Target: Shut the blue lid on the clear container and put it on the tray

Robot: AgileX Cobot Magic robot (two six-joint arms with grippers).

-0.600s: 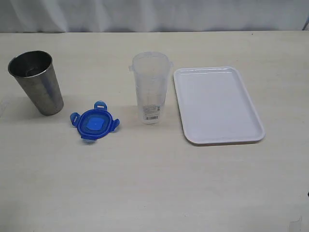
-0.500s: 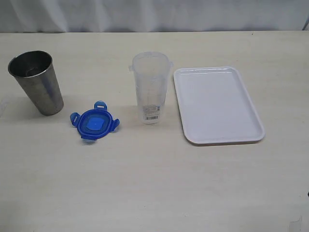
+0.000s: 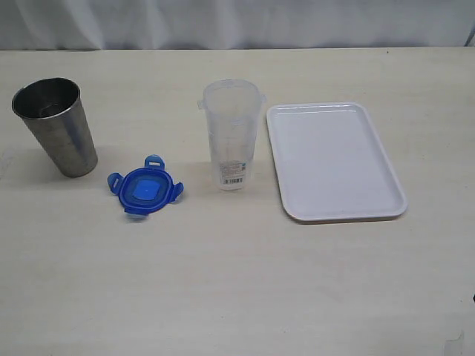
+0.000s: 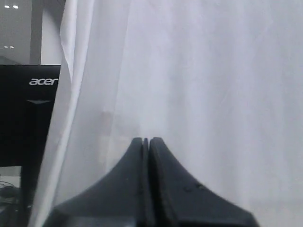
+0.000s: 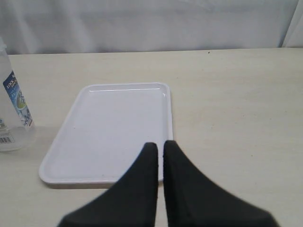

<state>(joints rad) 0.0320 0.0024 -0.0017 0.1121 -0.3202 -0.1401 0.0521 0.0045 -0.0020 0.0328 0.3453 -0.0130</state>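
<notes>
When you read the table [image 3: 223,289] from left to right, take the container [image 3: 232,133] as your reference.

1. Tumbler [image 3: 56,126]: grey metal, upright, well to the left of the container and apart from everything else.
2. Lid [image 3: 145,190]: blue, lying flat on the table with its clip tabs spread outward. It is near the container, on its left and slightly toward the camera, and does not touch it.
3. Container: clear, upright, open at the top, with a white barcode label near its base. It stands on the table, not on the tray.
4. Tray [image 3: 334,159]: white, flat, just to the right of the container, with a narrow gap between the two at table level.

Left gripper [image 4: 146,140]: its fingers are pressed together with nothing between them. It faces a white curtain [image 4: 189,71] with a dark monitor [image 4: 28,113] beside it; you cannot tell its place relative to the container.

Right gripper [image 5: 160,144]: its fingers are closed to a thin slit and grip nothing. It hangs on the tray side of the container, its tips well clear of the tray.
</notes>
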